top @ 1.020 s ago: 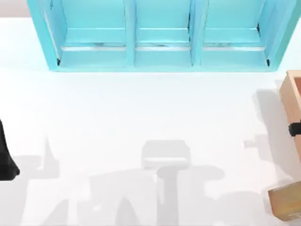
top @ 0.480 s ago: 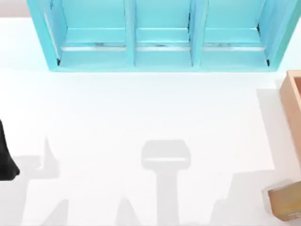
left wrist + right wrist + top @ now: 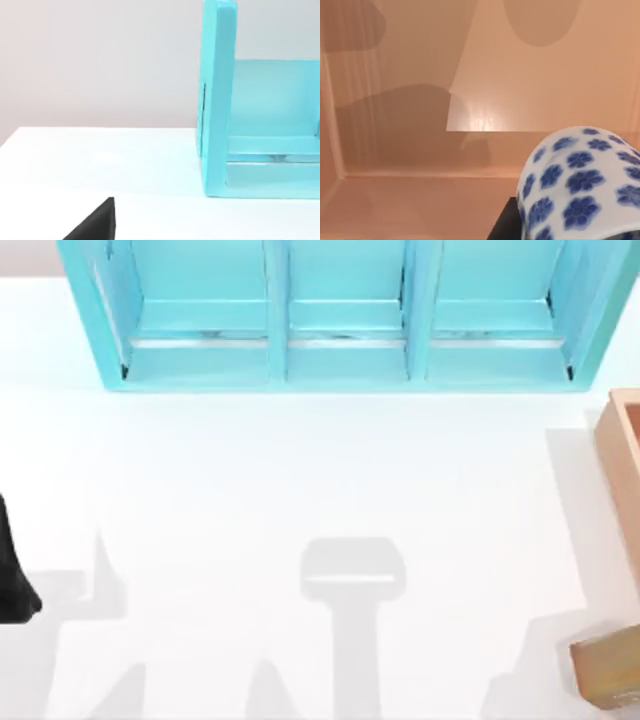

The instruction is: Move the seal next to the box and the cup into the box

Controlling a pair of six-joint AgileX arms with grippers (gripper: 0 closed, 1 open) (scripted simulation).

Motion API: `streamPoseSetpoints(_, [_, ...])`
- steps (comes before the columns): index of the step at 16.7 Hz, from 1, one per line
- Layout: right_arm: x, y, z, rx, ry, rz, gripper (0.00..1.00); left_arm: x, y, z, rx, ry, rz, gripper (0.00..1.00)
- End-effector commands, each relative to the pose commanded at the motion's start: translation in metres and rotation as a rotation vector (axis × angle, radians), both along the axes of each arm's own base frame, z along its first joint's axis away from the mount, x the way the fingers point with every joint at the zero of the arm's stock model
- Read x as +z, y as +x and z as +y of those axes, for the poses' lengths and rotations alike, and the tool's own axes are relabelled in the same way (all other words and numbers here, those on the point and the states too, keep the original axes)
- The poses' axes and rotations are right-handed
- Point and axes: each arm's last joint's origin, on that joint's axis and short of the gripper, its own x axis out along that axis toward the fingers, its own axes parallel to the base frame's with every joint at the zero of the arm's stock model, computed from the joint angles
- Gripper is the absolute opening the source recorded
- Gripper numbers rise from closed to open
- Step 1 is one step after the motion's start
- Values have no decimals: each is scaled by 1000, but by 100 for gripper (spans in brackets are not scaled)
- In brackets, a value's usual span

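White cup (image 3: pixel 580 180), blue flowers

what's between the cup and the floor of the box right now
Nothing visible. In the right wrist view the cup hangs over the box, whose tan floor and walls below it look bare, crossed by shadows.

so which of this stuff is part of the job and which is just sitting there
Job:
- cup, held over the box interior
- box, at the table's right edge
- seal, beside the box
- right gripper, carrying the cup

Just there:
- turquoise shelf cabinet
- left arm, parked at the left edge
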Motion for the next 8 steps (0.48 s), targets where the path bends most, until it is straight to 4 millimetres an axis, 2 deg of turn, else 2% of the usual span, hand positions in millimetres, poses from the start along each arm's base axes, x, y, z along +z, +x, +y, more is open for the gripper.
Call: streamPoseSetpoints(8, [-34, 1, -1, -2, -2, -5, 0, 0, 0, 0, 0, 0, 0, 100])
